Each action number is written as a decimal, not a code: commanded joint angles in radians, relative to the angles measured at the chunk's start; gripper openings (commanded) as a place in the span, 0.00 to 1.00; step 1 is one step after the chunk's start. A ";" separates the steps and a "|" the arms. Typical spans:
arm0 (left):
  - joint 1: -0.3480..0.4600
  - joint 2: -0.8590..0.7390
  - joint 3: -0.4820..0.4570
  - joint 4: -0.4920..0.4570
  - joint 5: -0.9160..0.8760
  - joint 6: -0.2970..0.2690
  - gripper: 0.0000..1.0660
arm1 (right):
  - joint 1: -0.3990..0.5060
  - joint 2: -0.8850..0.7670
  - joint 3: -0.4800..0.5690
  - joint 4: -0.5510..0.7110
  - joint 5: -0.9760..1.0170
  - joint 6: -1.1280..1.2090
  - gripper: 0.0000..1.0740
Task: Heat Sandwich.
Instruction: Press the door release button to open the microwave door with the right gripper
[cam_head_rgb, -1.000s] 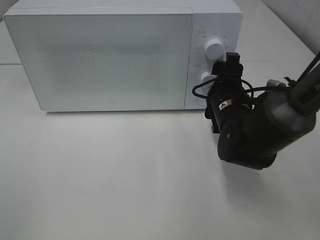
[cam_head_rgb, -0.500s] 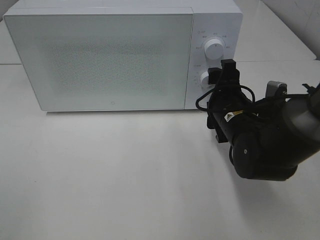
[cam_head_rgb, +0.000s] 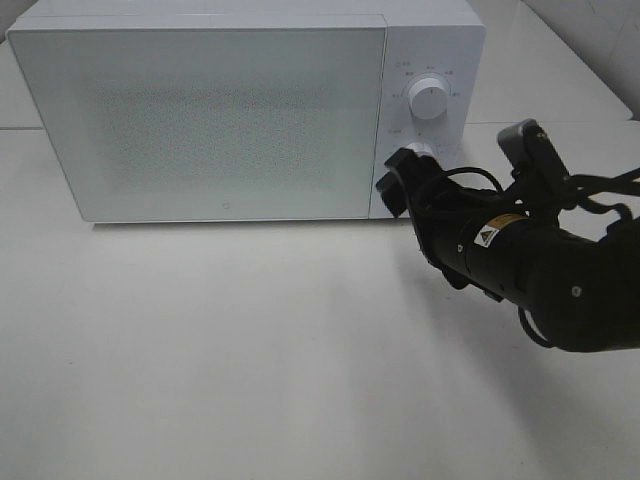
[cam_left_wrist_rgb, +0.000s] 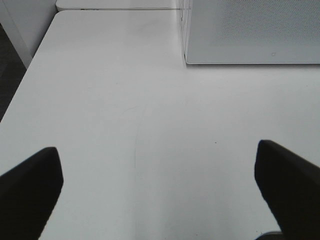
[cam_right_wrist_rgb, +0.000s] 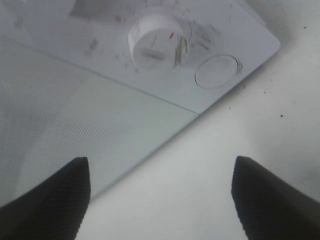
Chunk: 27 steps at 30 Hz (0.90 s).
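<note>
right gripper (cam_right_wrist_rgb: 160, 167) at the microwave (cam_head_rgb: 220, 120) controls, door (cam_head_rgb: 200, 115) shut
the right gripper's jaws are spread wide with nothing between them, facing the lower knob (cam_right_wrist_rgb: 159, 41) and round button (cam_right_wrist_rgb: 216, 71) at about 4 o'clock on the microwave's front. the left gripper (cam_left_wrist_rgb: 156, 150) hangs wide open and empty over the table (cam_left_wrist_rgb: 110, 100). the sandwich is in no view; i cannot tell where it is.

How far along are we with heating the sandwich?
Done: the microwave door is shut. No sandwich is in view, so it may be inside, though the frosted door hides that. In hand: the right gripper, open, points at the lower knob without touching it. To do: later, taking the sandwich out. The left gripper hangs open over the table.
</note>
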 joint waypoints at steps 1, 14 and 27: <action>0.000 -0.021 0.000 -0.008 -0.011 -0.001 0.94 | -0.010 -0.055 0.002 -0.020 0.149 -0.205 0.71; 0.000 -0.021 0.000 -0.008 -0.011 -0.001 0.94 | -0.183 -0.208 -0.054 -0.020 0.829 -0.889 0.71; 0.000 -0.021 0.000 -0.008 -0.011 -0.001 0.94 | -0.219 -0.341 -0.150 -0.198 1.334 -1.053 0.71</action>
